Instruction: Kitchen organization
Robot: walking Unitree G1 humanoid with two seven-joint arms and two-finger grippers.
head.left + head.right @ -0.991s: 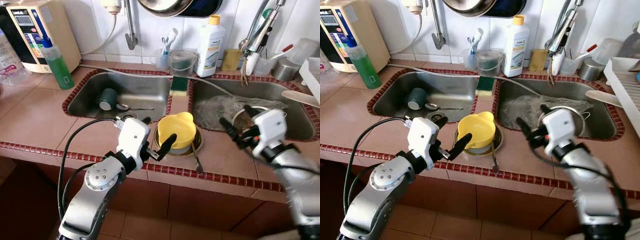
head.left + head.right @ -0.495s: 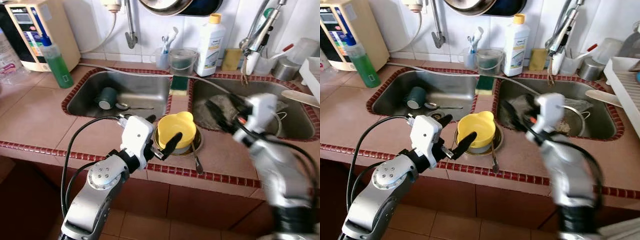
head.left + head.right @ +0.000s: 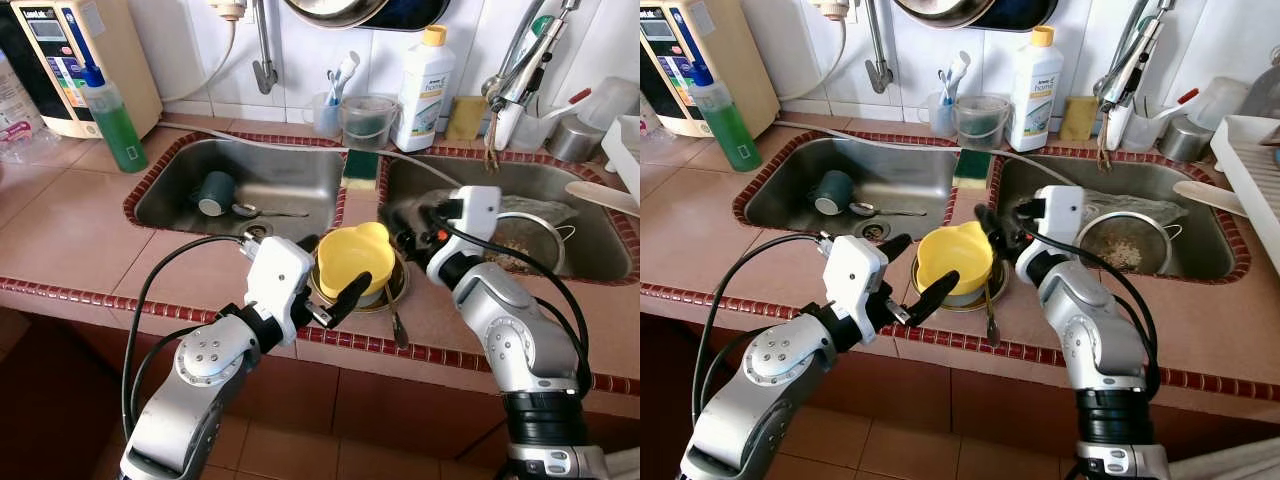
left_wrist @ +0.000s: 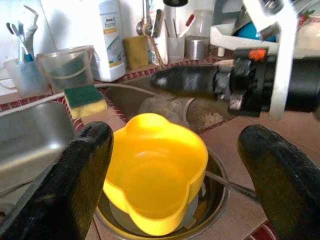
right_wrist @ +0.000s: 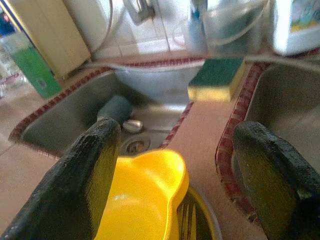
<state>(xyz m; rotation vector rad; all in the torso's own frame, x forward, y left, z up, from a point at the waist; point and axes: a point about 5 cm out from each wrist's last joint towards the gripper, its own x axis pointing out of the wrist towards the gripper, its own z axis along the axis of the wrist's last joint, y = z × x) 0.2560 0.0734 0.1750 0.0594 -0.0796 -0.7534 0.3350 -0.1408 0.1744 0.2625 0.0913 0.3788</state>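
Crowding both spread-fingered grippers, our left gripper and right gripper, around the yellow bowl tilted in the metal dish between the sinks, we risk colliding or tipping it onto the fork.

White bottle with a yellow cap, standing against the tiled wall behind the sinks: its label carries the word "home" in green-blue letters; the smaller print around it is too fine to read. Beige appliance at the far left of the counter: a light strip along its top edge bears small dark lettering, too small to make out.
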